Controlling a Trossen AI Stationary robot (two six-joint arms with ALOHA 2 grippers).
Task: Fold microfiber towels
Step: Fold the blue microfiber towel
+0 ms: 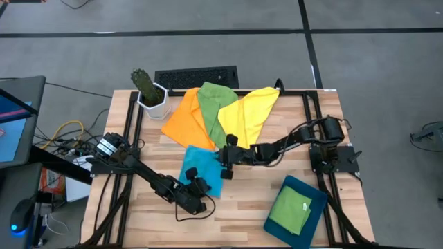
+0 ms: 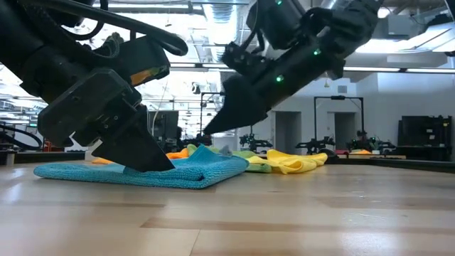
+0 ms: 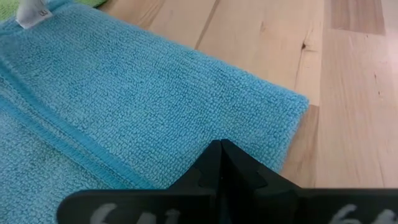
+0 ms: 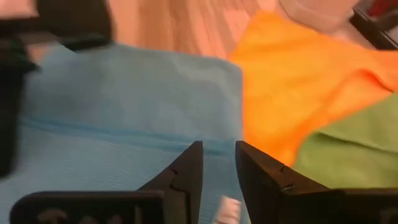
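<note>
Left gripper (image 1: 199, 185) clenched, pressing bright blue microfiber towel (image 1: 196, 168) at its 6 o'clock edge; right gripper (image 1: 226, 164) parted at 3 o'clock, grasping nothing.

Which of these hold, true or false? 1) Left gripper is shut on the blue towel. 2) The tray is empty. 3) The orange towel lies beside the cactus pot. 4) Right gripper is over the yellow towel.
1) True: the left gripper is shut, its tip down on the blue towel.
2) False: the tray holds a folded green towel.
3) True: the orange towel lies next to the cactus pot.
4) False: the right gripper, jaws apart, is over the blue towel's edge; the yellow towel lies farther back.
</note>
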